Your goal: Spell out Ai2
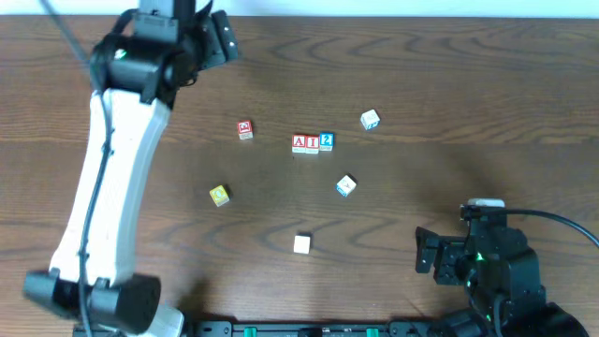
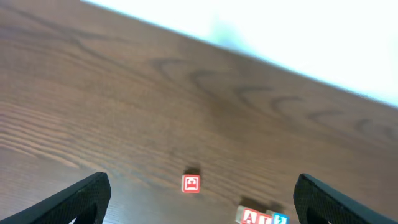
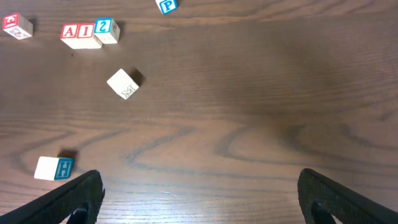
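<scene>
While both arms are hovering away from the blocks, the left gripper [image 2: 200, 202] is holding its fingers spread wide with nothing between them, and the right gripper [image 3: 199, 199] is gaping just as wide, also empty. The red-lettered wooden A block [image 3: 69, 32], the red-lettered wooden I block [image 3: 86, 31] and the blue-lettered wooden 2 block [image 3: 106, 28] are sitting side by side, touching, in that order on the dark wood-grain surface [image 3: 261, 112], far ahead of the right gripper and to its left. For the left gripper, the row is lying ahead, right of centre, with a red-faced wooden block [image 2: 191, 183] to the left of it, apart. A white wooden M block [image 3: 124, 83] is resting askew between the row and the right gripper, and a white wooden H block [image 3: 53, 168] is lying near the finger at the left of its wrist view.
</scene>
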`<action>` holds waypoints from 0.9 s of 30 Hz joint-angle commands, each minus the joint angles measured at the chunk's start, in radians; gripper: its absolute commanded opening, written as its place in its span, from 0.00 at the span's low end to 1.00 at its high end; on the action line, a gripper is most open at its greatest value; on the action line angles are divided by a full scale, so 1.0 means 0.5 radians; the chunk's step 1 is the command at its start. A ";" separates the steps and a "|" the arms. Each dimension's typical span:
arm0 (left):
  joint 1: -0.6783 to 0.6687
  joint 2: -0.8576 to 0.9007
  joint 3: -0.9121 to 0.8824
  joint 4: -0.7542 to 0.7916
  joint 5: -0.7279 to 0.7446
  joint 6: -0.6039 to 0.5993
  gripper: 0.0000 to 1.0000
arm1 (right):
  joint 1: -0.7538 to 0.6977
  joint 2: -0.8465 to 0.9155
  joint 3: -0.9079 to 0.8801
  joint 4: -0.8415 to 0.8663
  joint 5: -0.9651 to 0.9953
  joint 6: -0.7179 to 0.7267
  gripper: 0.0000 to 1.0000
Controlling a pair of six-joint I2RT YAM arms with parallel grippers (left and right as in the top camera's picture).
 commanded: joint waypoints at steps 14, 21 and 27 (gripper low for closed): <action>0.011 -0.640 -0.003 -0.878 -0.482 0.523 0.95 | -0.015 -0.003 0.002 -0.002 0.013 -0.022 0.99; 0.340 -1.263 -0.465 -0.863 -0.147 0.527 0.95 | -0.015 -0.003 0.002 -0.002 0.013 -0.022 0.99; 0.565 -2.076 -1.426 -0.383 0.101 0.742 0.95 | -0.015 -0.003 0.002 -0.002 0.013 -0.022 0.99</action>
